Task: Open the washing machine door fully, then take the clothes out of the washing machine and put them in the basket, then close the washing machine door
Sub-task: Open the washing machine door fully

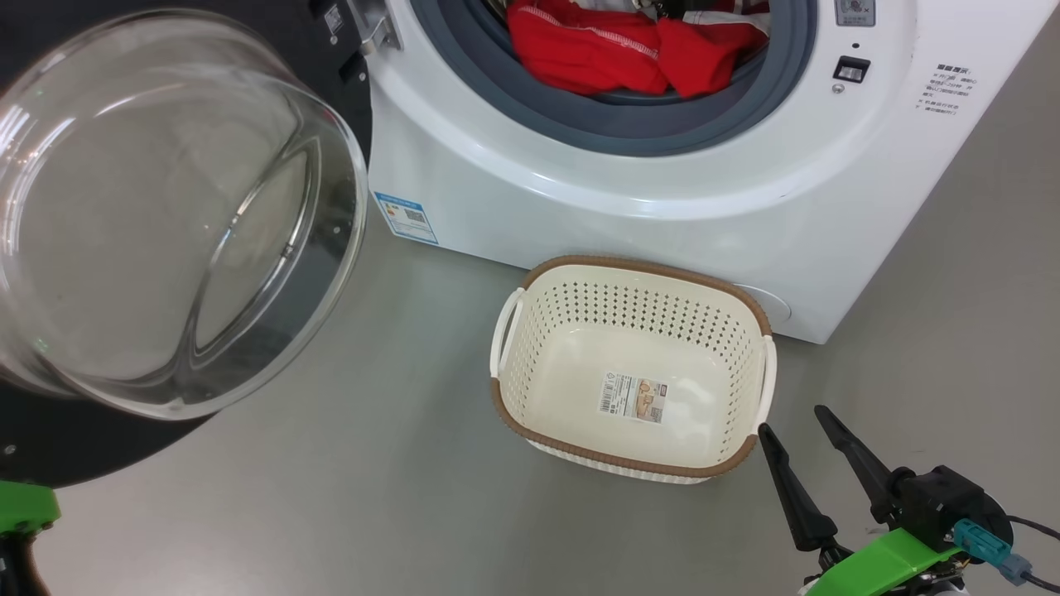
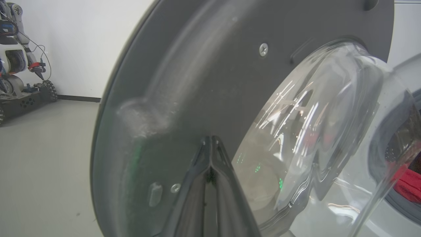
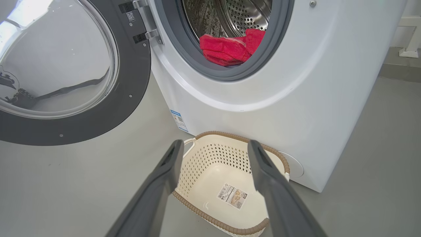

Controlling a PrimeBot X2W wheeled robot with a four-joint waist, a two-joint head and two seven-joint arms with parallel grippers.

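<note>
The left gripper [image 2: 210, 141], pinched shut, points at the washing machine door [image 1: 166, 207] at nine o'clock (probably to push it fully open), while the right gripper [image 1: 791, 420] waits spread and empty at five o'clock by the basket [image 1: 629, 266], with the red clothes [image 1: 596, 50] in the drum [image 3: 243, 10] at twelve.

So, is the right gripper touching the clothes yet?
Apart. Right wrist view: the open right gripper hangs near the basket, while the clothes lie beyond, inside the drum.
</note>
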